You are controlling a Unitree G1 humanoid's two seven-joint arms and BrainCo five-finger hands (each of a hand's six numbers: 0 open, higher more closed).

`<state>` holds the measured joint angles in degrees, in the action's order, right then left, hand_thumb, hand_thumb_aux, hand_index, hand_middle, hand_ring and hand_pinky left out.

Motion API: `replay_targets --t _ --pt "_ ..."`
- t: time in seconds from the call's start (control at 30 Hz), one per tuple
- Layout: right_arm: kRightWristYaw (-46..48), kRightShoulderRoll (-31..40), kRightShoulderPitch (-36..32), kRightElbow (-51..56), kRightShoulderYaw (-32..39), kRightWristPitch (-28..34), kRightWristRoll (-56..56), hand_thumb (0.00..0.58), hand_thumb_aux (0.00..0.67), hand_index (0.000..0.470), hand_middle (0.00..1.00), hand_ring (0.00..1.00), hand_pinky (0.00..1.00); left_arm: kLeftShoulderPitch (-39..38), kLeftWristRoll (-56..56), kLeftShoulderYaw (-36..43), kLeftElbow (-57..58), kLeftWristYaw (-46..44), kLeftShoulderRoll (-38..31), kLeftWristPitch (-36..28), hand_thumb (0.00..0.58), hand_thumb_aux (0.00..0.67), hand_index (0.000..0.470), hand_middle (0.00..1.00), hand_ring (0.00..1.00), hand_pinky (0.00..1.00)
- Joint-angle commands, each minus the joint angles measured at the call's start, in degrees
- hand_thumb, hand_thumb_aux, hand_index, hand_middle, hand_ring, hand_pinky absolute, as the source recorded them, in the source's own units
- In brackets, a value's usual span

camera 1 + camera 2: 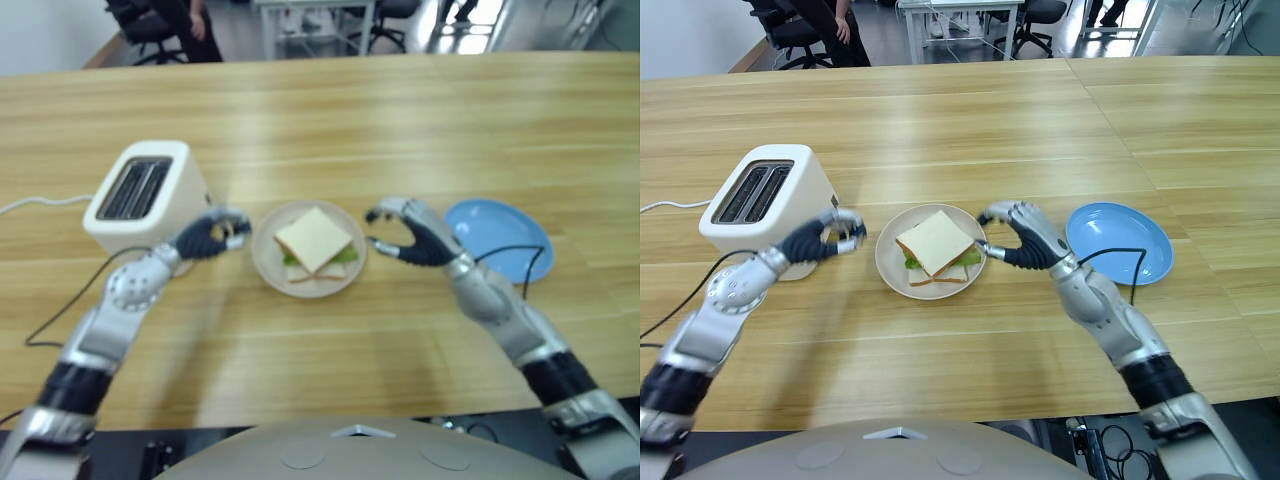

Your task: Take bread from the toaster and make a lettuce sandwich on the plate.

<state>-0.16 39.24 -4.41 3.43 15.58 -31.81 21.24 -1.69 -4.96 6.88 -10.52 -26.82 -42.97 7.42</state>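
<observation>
At frame centre the sandwich [937,243] lies on the plate [891,272], with the left hand [825,238] and right hand [1025,240] just beside its rim, both curled and empty.

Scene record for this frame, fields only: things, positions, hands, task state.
toaster: left on the table, nothing sticking out of its slots
sandwich: lettuce showing at its edges, on beige plate
blue plate: right of beige plate
left hand: curled, empty, between toaster and beige plate
right hand: curled, empty, at beige plate's right rim
task state: sandwich looks assembled
</observation>
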Motion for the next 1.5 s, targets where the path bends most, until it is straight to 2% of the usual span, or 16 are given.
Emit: replay_targets --t 0.03,0.37,0.7,0.73,0.77,0.8,0.83,0.87,0.9,0.93,0.97,1.03,1.07,1.1,1.13,1.5 --pt "18.4 2.9 3.9 -3.8 5.1 8.3 -5.0 0.58 0.67 0.46 1.0 1.0 1.0 -5.3 3.0 2.5 -5.8 -11.0 -4.6 -6.2 0.58 0.67 0.46 1.0 1.0 1.0" --pt "30.4 -4.0 3.1 2.1 13.5 13.1 -0.9 0.58 0.67 0.46 1.0 1.0 1.0 1.5 -7.7 16.0 7.6 -14.7 3.6 -14.0 0.58 0.67 0.46 1.0 1.0 1.0" --pt "21.4 -18.0 -12.5 31.6 12.2 4.4 0.0 0.58 0.67 0.46 1.0 1.0 1.0 16.4 -21.4 21.7 34.3 -1.8 13.0 -10.9 0.58 0.67 0.46 1.0 1.0 1.0" --pt "19.7 -19.7 -14.9 35.6 11.7 2.4 -0.3 0.58 0.67 0.46 1.0 1.0 1.0 18.1 -22.2 21.4 37.0 0.9 13.6 -9.7 0.575 0.607 0.417 1.0 1.0 1.0" --pt "18.4 -21.3 -17.0 39.2 10.9 0.6 -1.0 0.58 0.67 0.46 1.0 1.0 1.0 19.7 -22.7 20.8 39.5 3.8 14.2 -8.5 0.443 0.344 0.236 1.0 1.0 1.0" --pt "16.6 -22.5 -19.0 42.5 10.3 -0.9 -0.9 0.58 0.67 0.46 1.0 1.0 1.0 21.3 -23.3 20.4 41.7 6.2 14.7 -7.4 0.144 0.089 0.061 1.0 1.0 1.0" --pt "13.4 -23.1 -21.2 45.8 10.4 -2.1 0.9 0.58 0.67 0.46 1.0 1.0 1.0 22.9 -23.7 20.0 43.9 8.7 15.1 -6.1 0.14 0.087 0.06 1.0 1.0 1.0" --pt "9.9 -23.6 -23.0 48.6 10.5 -3.2 2.5 0.58 0.67 0.46 1.0 1.0 1.0 24.4 -24.2 19.6 46.1 11.2 15.6 -5.0 0.027 0.016 0.011 1.0 1.0 1.0" --pt "7.2 -24.0 -24.6 51.0 10.3 -4.3 3.2 0.58 0.67 0.46 1.0 1.0 1.0 25.7 -24.7 19.2 48.0 13.6 16.0 -4.3 0.0 0.0 0.0 0.56 0.56 0.56" --pt "4.0 -24.2 -26.0 52.9 10.5 -4.9 4.6 0.58 0.67 0.46 1.0 1.0 1.0 26.8 -24.8 18.6 49.6 15.7 16.4 -3.6 0.0 0.0 0.0 0.56 0.56 0.56" --pt "0.7 -24.1 -27.1 54.2 11.1 -5.3 6.3 0.58 0.67 0.46 1.0 1.0 1.0 27.7 -24.7 18.0 50.9 17.4 16.7 -3.1 0.0 0.0 0.0 0.0 0.0 0.0" --pt "-4.4 -23.8 -28.4 55.8 11.5 -6.4 8.5 0.58 0.67 0.46 1.0 1.0 1.0 28.6 -24.8 17.1 52.2 20.0 17.0 -2.3 0.0 0.0 0.0 0.0 0.0 0.0" --pt "-6.6 -23.4 -28.7 55.8 11.9 -6.8 9.9 0.271 0.181 0.124 0.0 0.0 0.0 28.5 -24.3 16.5 52.2 20.4 17.0 -1.6 0.0 0.0 0.0 0.0 0.0 0.0" --pt "-8.5 -22.7 -28.6 55.0 12.1 -7.5 11.0 0.066 0.039 0.027 0.0 0.0 0.0 28.1 -23.3 15.6 51.4 20.6 17.0 -0.6 0.0 0.0 0.0 0.0 0.0 0.0" --pt "-9.3 -22.0 -28.1 54.1 11.9 -8.6 11.2 0.0 0.0 0.0 0.0 0.0 0.0 27.4 -22.1 14.4 50.2 21.0 16.9 0.1 0.0 0.0 0.0 0.0 0.0 0.0" --pt "-3.0 -17.3 -12.5 22.3 -4.4 -6.2 -11.0 0.0 0.0 0.0 0.0 0.0 0.0 21.2 -5.5 -5.6 34.9 30.7 20.5 15.4 0.0 0.0 0.0 0.0 0.0 0.0"
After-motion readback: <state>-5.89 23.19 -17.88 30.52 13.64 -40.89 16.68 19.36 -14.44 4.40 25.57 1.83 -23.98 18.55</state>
